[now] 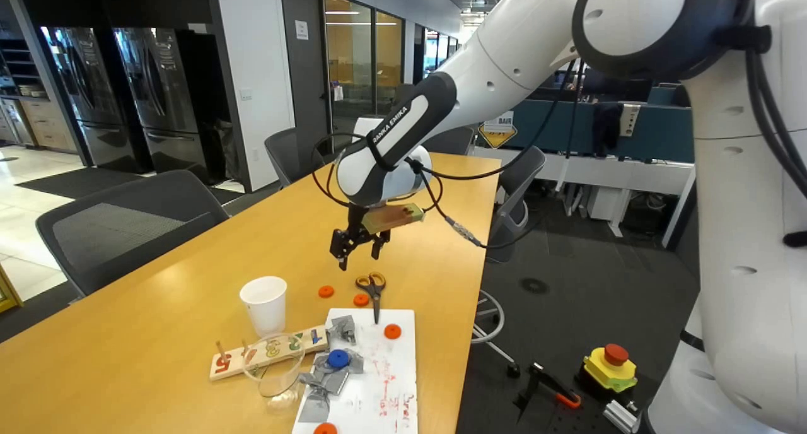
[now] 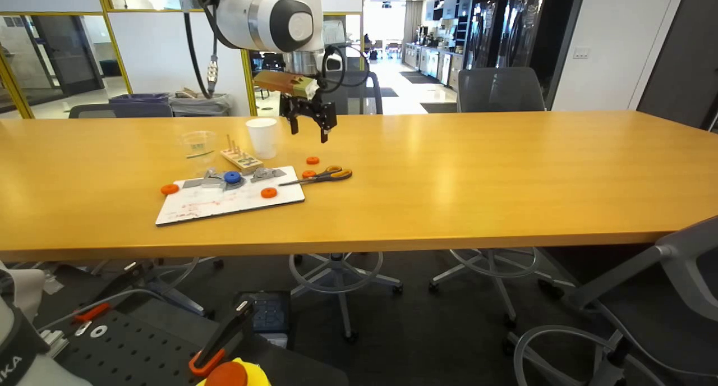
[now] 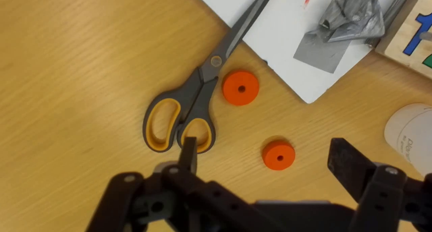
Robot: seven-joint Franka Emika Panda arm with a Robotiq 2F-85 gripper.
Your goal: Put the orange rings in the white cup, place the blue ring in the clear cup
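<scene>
Several orange rings lie about: one on the table [image 1: 326, 291] under my gripper, one by the scissors [image 1: 360, 299], one on the whiteboard [image 1: 392, 331], one at the whiteboard's edge [image 2: 170, 189]. In the wrist view, two orange rings show; the nearer [image 3: 278, 155] lies between and below my fingertips. The blue ring [image 1: 338, 358] rests on grey tape on the whiteboard. The white cup [image 1: 265, 304] stands upright, at the right edge of the wrist view [image 3: 413, 134]. The clear cup [image 2: 197, 145] stands upright beside the peg board. My gripper [image 1: 359, 260] is open, empty, above the table [image 3: 264, 141].
Scissors with orange-lined handles [image 3: 199, 90] lie beside the rings, blades over the whiteboard [image 1: 378, 383]. A wooden number board with pegs [image 1: 220, 366] lies between the white cup and the clear cup. Crumpled grey tape [image 1: 342, 328] sits on the whiteboard.
</scene>
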